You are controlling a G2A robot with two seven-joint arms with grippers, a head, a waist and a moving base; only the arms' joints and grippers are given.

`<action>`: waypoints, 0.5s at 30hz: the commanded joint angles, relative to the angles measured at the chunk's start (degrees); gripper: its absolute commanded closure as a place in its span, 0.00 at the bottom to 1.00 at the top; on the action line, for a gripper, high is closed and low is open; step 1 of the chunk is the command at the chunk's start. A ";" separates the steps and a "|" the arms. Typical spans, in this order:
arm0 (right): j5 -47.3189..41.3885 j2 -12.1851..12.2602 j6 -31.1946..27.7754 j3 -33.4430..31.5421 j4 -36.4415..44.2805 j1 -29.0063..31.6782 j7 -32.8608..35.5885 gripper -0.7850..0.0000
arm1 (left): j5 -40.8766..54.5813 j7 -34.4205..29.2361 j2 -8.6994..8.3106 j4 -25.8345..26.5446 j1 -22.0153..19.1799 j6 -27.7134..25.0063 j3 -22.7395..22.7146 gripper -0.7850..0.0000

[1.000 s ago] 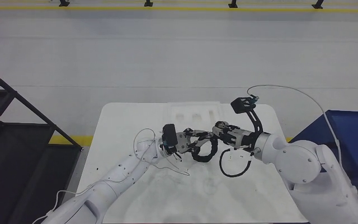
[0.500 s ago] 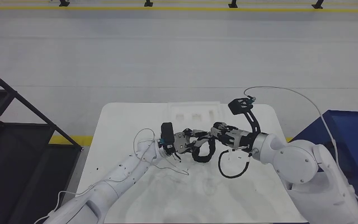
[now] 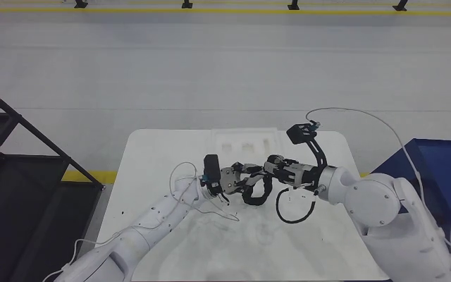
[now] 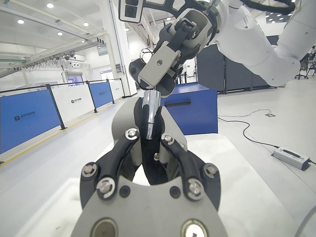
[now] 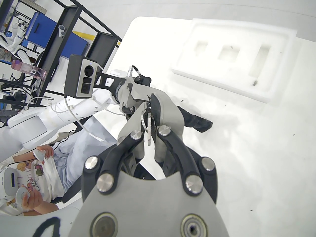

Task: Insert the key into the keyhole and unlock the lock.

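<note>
A shiny metal lock (image 4: 150,117) stands upright between the fingers of my left gripper (image 4: 148,110), which is shut on it. My right gripper (image 5: 149,122) is shut on a flat silver key (image 5: 148,135) with a toothed ring beside it. In the left wrist view the right gripper (image 4: 154,86) comes down at a slant, and its tip touches the lock's top end. The key's blade and the keyhole are hidden between them. Seen from the top, the left gripper (image 3: 242,182) and right gripper (image 3: 266,171) meet tip to tip above the table's middle.
A white foam tray (image 3: 245,139) with several recesses lies at the back of the white table (image 3: 162,162). A black cable loop (image 3: 292,210) hangs under the right arm. A black rack (image 3: 28,183) stands to the left, and a blue bin (image 3: 426,169) to the right.
Both grippers have shifted slightly to the left together, still tip to tip. Each keeps its hold, the left on the lock and the right on the key.
</note>
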State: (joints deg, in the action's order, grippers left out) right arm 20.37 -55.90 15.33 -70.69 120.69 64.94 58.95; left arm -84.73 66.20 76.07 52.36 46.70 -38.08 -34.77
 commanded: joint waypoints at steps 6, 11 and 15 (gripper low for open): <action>-0.47 -0.06 -0.07 0.24 -0.81 -0.55 0.11 0.83 | 1.23 0.16 -0.10 -0.39 -0.32 0.16 1.08 1.00; -0.57 -0.06 -0.13 0.31 -1.22 -0.79 0.20 1.00 | 2.52 0.11 -0.12 -0.60 -0.52 0.10 1.75 1.00; -0.58 -0.08 -0.05 0.33 -1.44 -1.00 -0.01 0.95 | 3.62 -0.11 -0.11 -0.83 -0.71 -0.12 2.30 1.00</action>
State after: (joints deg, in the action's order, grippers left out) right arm 19.77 -55.97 15.27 -70.34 119.29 63.99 59.00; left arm -81.34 66.17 75.96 51.57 46.01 -38.12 -32.60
